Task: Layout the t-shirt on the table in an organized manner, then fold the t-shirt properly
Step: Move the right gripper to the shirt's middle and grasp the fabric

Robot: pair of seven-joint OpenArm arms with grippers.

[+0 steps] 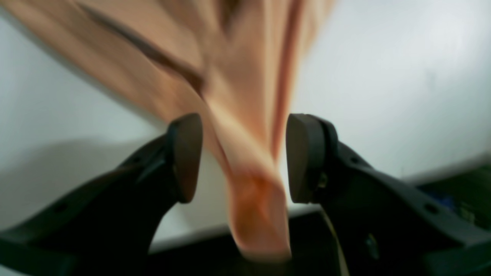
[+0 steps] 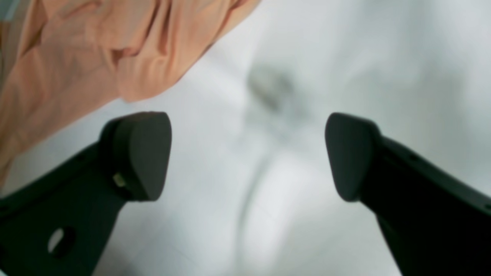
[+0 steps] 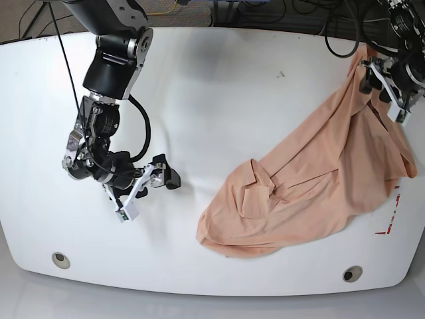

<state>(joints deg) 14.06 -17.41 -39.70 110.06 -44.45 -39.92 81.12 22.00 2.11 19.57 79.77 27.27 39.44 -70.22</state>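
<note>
The peach t-shirt lies crumpled on the right half of the white table, one end drawn up to the far right edge. There my left gripper hovers well above the fabric. In the left wrist view the left gripper is open, and a blurred strip of t-shirt lies below, seen between the pads, clear of both. My right gripper hovers well above the bare table left of the shirt. Seen from its wrist camera, the right gripper is wide open and holds nothing, with t-shirt at the upper left.
Two round grommet holes sit near the front edge. Red marks show by the shirt's right side. Dark cables run along the far edge. The table's edge is close to the left gripper.
</note>
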